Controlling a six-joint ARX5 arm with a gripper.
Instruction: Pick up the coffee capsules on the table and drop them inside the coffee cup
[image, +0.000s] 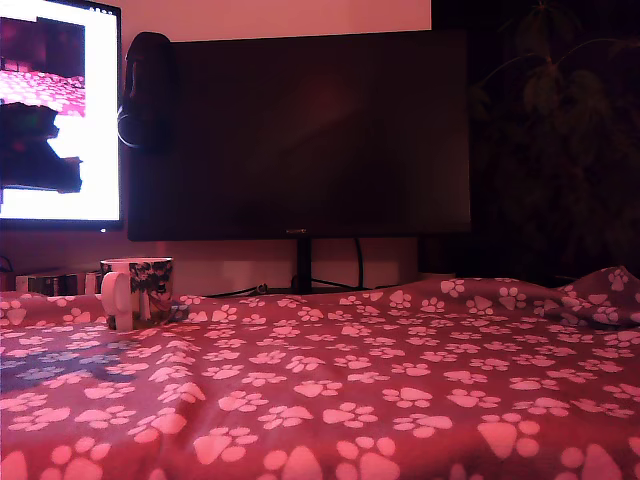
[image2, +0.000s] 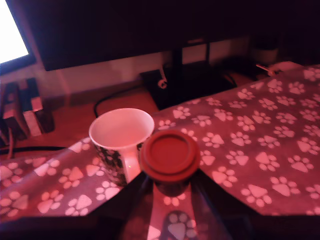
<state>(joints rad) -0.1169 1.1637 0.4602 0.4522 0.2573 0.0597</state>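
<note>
Nearest the wrist camera, the pincer (image2: 170, 192) shows as two dark fingers angling in from the foreground and closing on a dark red-brown coffee capsule (image2: 169, 155). The pincer is pinching the capsule by its tapered body, with the wide flat rim turned up toward the camera, so the capsule's long axis runs roughly along the camera's line of sight. It hangs above the table (image2: 260, 150), which is draped in reddish cloth printed with pale paw prints.

Just beyond the capsule, and off to one side, stands the coffee cup (image2: 121, 137). Its mouth is open and upright, the pale inside looks empty, and the dark leafy pattern shows on its outer wall. In the wrist view the capsule's rim overlaps the near edge of the cup's mouth, but the capsule is not centred over the opening. The mouth lies ahead of it and toward the side where a bright screen glows. My judgement is that the drop depends on a short carry in that direction before the fingers spread.

The exterior view shows the coffee cup (image: 137, 292) at its far left, with its thick white handle facing the camera. The arm and pincer are a dark shape against the bright screen in that frame. No pale cream capsule is visible in either view.

Farthest back, a large dark monitor (image: 300, 130) stands on its stand behind the table.
</note>
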